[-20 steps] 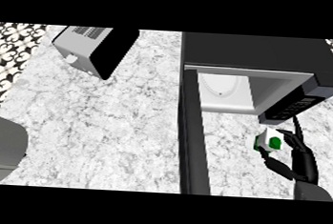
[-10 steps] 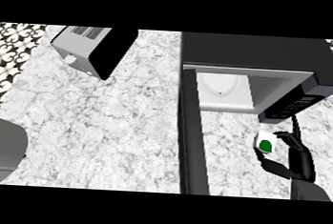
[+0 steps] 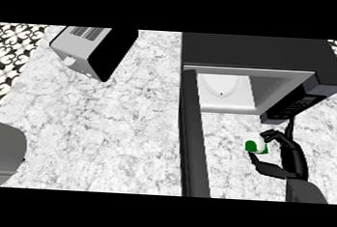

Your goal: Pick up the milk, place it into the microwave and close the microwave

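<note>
**Ana:** Looking down at the counter (image 3: 99, 131), I see the right hand (image 3: 283, 157) curled round the milk (image 3: 257, 143), fingers on one side and thumb on the other, so it is clamped on the carton. The milk sits just in front of the microwave (image 3: 263, 60), below the control panel (image 3: 297, 105) and in front of the right end of the cavity's mouth.

**Ben:** And the microwave door (image 3: 194, 136)?

**Ana:** Swung wide open, running toward the robot along the left of the cavity. Inside I can make out the pale turntable plate (image 3: 226, 85). Whether the carton is lifted or resting on the counter, I cannot tell from above.

**Ben:** So where does it go wrong?

**Ana:** My worry is the panel. The carton is lined up with the opening's right edge, not with its middle. Pushed straight forward, I judge it would strike the panel or the cavity's right wall and could twist in the grasp. It needs to shift left first.

**Ben:** Too far left is no better.

**Ana:** Right, the forearm could then nudge the open door. And the cavity looks low, so a carton carried high might catch the top edge.

**Ben:** The left hand?

**Ana:** Not visible anywhere. The toaster (image 3: 92, 51) stands well apart at the far left, out of the way.
</note>
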`<act>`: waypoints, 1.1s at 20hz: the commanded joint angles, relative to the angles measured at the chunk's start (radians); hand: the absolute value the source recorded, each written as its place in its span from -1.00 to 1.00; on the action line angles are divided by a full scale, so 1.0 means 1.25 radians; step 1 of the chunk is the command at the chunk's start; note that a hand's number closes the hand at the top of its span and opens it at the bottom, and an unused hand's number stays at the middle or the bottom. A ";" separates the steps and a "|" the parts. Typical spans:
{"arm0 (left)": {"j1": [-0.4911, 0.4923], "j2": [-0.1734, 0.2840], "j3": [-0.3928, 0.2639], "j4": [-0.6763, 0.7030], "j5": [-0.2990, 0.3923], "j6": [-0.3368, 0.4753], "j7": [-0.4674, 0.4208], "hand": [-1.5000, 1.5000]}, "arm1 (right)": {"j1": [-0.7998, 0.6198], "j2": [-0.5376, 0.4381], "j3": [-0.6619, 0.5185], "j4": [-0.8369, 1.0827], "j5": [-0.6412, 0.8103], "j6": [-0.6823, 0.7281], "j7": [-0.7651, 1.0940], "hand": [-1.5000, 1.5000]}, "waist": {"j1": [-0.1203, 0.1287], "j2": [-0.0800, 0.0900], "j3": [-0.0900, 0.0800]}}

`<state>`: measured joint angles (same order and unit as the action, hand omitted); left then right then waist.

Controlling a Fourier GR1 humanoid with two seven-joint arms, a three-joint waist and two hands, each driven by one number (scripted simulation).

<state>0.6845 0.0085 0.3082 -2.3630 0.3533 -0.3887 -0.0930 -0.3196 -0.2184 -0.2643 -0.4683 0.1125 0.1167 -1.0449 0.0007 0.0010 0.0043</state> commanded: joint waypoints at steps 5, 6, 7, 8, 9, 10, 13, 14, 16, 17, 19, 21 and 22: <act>0.015 -0.006 0.030 -0.040 0.062 0.003 0.005 -1.00 | -0.005 0.063 0.084 -0.192 0.013 0.020 0.037 1.00 | -0.002 -0.011 -0.006; 0.055 -0.006 0.027 -0.066 0.069 -0.016 0.005 -1.00 | 0.014 0.082 0.095 -0.223 0.014 0.007 0.059 1.00 | 0.000 -0.013 -0.006; 0.031 0.006 0.062 -0.013 0.081 -0.036 -0.019 -1.00 | 0.022 0.062 0.088 -0.249 0.002 0.021 0.071 1.00 | -0.002 -0.010 -0.005; 0.024 -0.006 0.046 -0.023 0.064 -0.026 -0.015 -1.00 | 0.005 0.055 0.084 -0.274 -0.005 0.015 0.103 1.00 | -0.003 -0.009 -0.005; 0.030 -0.006 0.020 -0.067 0.058 0.007 0.015 -1.00 | 0.018 0.071 0.101 -0.295 0.011 -0.015 0.118 1.00 | -0.004 -0.009 -0.005; 0.014 -0.003 0.052 -0.039 0.071 0.000 0.009 -1.00 | 0.008 0.074 0.092 -0.328 -0.009 -0.009 0.160 1.00 | -0.006 -0.009 -0.005; 0.074 -0.006 0.041 -0.079 0.092 -0.026 0.002 -1.00 | -0.011 0.114 0.112 -0.354 0.010 -0.074 0.208 1.00 | 0.009 -0.009 -0.004; 0.014 -0.007 0.020 -0.017 0.044 -0.015 -0.007 -1.00 | -0.040 0.106 0.118 -0.380 0.020 -0.088 0.248 1.00 | 0.000 -0.006 -0.005; 0.013 0.000 0.057 0.021 0.076 -0.043 -0.026 -1.00 | -0.073 0.128 0.124 -0.374 0.043 -0.148 0.275 1.00 | 0.008 -0.004 -0.004; 0.015 -0.007 0.037 -0.003 0.049 -0.021 -0.022 -1.00 | -0.129 0.117 0.111 -0.383 0.031 -0.144 0.336 1.00 | 0.010 -0.004 -0.004; -0.008 0.020 0.085 -0.003 0.109 -0.019 0.015 -1.00 | -0.126 0.104 0.130 -0.396 0.069 -0.174 0.366 1.00 | 0.006 -0.003 -0.004; 0.009 0.024 0.111 0.017 0.123 -0.048 -0.004 -1.00 | -0.154 0.110 0.154 -0.367 0.117 -0.214 0.383 1.00 | 0.012 -0.002 -0.004; 0.007 0.019 0.095 0.005 0.113 -0.039 0.011 -1.00 | -0.201 0.085 0.154 -0.387 0.124 -0.208 0.457 1.00 | 0.010 -0.003 -0.004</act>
<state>0.6942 0.0261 0.4073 -2.3336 0.4467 -0.4346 -0.1017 -0.4708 -0.0894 -0.0979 -0.9264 0.2089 -0.0923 -0.6168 0.0107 -0.0021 0.0008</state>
